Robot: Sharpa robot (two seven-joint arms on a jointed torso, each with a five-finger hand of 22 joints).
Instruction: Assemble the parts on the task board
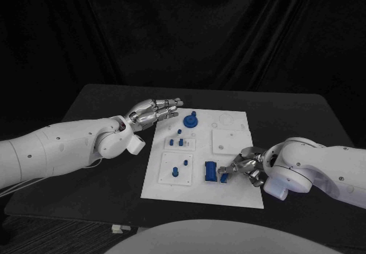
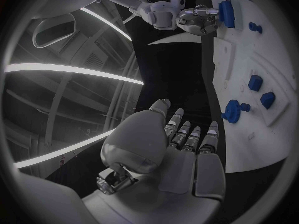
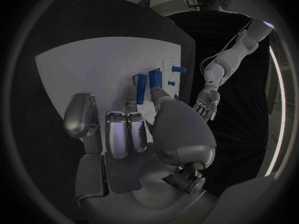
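Note:
The white task board (image 1: 236,197) lies in the middle of the black table. My right hand (image 1: 245,168) is at the board's near right part and pinches a small blue part (image 1: 224,177) with thumb and a finger. That part stands next to a taller blue block (image 1: 210,172). In the right wrist view my thumb (image 3: 159,95) touches the blue pieces (image 3: 149,84). My left hand (image 1: 156,111) hovers at the board's far left corner with its fingers stretched out and nothing in it. A round blue part with a knob (image 1: 190,121) sits just beside its fingertips.
Two small blue pieces (image 1: 179,142) stand in a raised white plate left of centre, and a blue peg (image 1: 175,171) stands in the plate nearer me. A bare square plate (image 1: 226,140) lies on the right half. Black table (image 1: 107,106) surrounds the board.

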